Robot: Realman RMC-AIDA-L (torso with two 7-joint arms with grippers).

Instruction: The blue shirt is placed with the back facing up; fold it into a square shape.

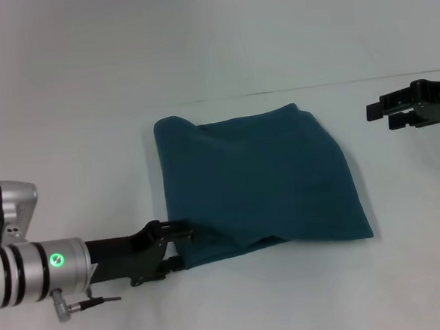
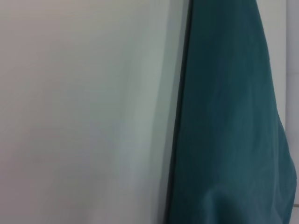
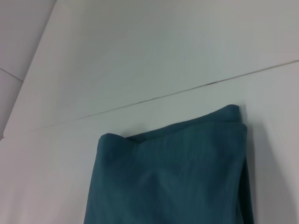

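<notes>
**Final tidy of an almost-square fold**

Left gripper point(image 1: 182, 247), black, two-fingered, sits at the near-left corner of the dark teal-blue folded cloth shirt point(image 1: 259, 181); fingers touch or pinch the hem, can't tell which. Shirt lies mid white table point(image 1: 65, 108), already a rough multi-layer square, plain side up, near edge slightly skewed. Right gripper point(image 1: 386, 114) hangs right of the shirt's far-right corner, well apart, fingers spread narrowly, empty. Likely last step: next move calls for straightening that near-left corner, then letting go.
</notes>
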